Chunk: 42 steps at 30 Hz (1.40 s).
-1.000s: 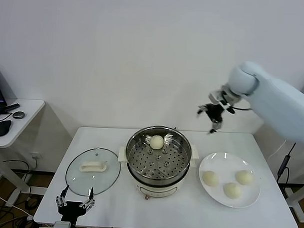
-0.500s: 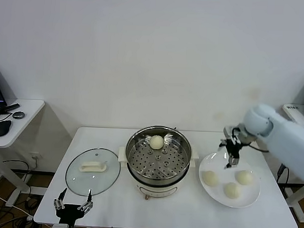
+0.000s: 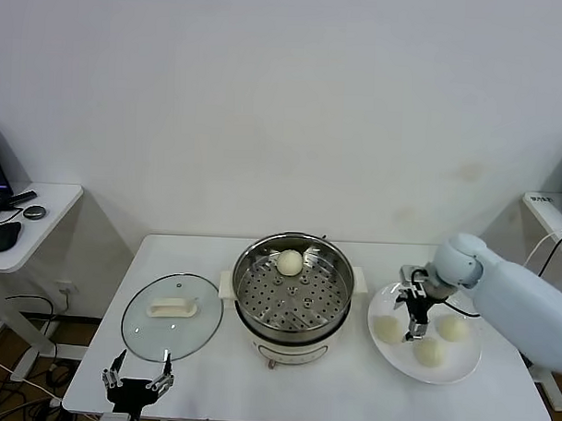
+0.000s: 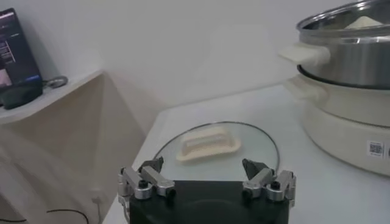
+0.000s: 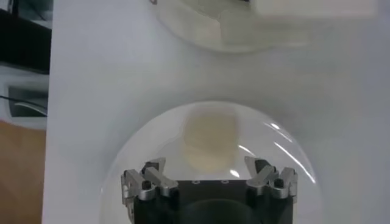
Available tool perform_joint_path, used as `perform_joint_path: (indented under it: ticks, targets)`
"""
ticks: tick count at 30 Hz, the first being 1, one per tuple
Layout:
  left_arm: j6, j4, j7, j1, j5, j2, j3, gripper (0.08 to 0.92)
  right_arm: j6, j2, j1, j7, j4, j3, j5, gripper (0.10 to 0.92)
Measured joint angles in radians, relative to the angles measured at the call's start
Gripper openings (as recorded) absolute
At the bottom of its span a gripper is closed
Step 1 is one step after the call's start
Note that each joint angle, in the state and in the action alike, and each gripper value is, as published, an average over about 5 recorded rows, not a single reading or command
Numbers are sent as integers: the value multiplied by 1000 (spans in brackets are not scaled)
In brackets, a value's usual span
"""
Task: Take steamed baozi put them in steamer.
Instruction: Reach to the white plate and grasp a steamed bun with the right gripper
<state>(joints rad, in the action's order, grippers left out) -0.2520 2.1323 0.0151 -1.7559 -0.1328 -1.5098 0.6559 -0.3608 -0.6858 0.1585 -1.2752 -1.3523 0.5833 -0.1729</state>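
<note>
The steamer [image 3: 292,289] stands mid-table with one baozi [image 3: 289,262] on its perforated tray at the far side. Three more baozi [image 3: 386,328], [image 3: 429,351], [image 3: 453,327] lie on the white plate [image 3: 396,360] to the right. My right gripper [image 3: 413,319] is open and empty, low over the plate among these buns. In the right wrist view one baozi [image 5: 210,141] lies on the plate [image 5: 271,143] just ahead of the open right gripper [image 5: 206,167]. My left gripper [image 3: 138,381] is open and empty over the table's front left corner.
The round glass lid [image 3: 171,316] with its cream handle lies flat left of the steamer; it also shows in the left wrist view [image 4: 210,143] ahead of the left gripper [image 4: 207,169]. A side desk [image 3: 27,215] stands far left. The steamer's base [image 5: 244,27] lies left of the plate.
My right arm has swung down from high behind the steamer to low over the plate, gripper open throughout. The left gripper has sunk slightly. The buns have not moved.
</note>
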Motion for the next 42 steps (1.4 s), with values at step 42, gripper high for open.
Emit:
perform_joint_path:
  ticks: [42]
  targets:
    - [-1,-18,1,5,-5,-2,-13,823,-3,-61,76,60,65,-62,-60,535]
